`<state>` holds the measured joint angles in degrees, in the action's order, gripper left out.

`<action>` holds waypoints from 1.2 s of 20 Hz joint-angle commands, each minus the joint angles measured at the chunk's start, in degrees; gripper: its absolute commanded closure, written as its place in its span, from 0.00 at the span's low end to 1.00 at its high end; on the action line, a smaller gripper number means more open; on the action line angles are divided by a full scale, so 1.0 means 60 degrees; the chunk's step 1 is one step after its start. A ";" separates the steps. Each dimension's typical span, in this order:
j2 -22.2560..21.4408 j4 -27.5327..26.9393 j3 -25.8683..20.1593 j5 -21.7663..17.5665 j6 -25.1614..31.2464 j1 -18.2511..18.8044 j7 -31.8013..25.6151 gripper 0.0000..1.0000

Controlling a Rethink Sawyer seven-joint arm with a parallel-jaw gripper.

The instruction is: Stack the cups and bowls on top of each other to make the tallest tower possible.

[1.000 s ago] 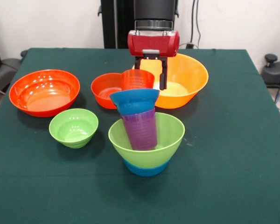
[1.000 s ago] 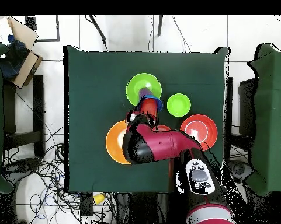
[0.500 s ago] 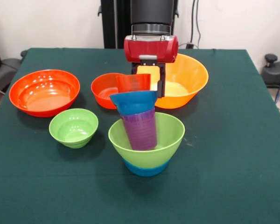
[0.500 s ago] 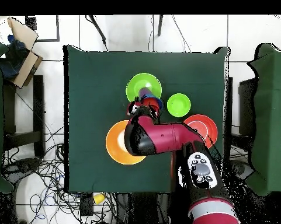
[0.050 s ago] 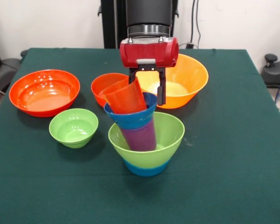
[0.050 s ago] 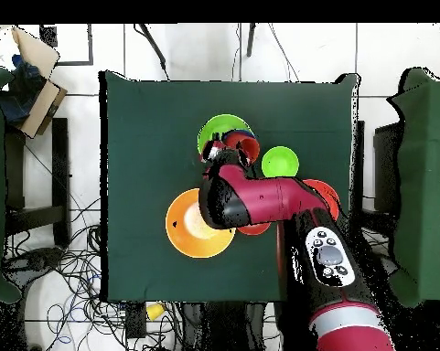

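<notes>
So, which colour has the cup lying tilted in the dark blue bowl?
Orange-red cup, clearest in the front view.

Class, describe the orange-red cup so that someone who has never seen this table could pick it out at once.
Find the tower near the table's middle: a light green bowl nested on a light blue one, a purple cup, then a dark blue bowl. The orange-red cup sits in that top bowl, under the gripper. It leans furthest sideways.
</notes>
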<state>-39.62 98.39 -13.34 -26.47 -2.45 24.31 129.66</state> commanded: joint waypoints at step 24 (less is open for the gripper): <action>0.0613 -0.1813 -0.1226 0.0405 0.5440 -0.0257 -0.0690 0.00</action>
<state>-35.58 90.58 -21.98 -20.93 24.41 24.21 129.66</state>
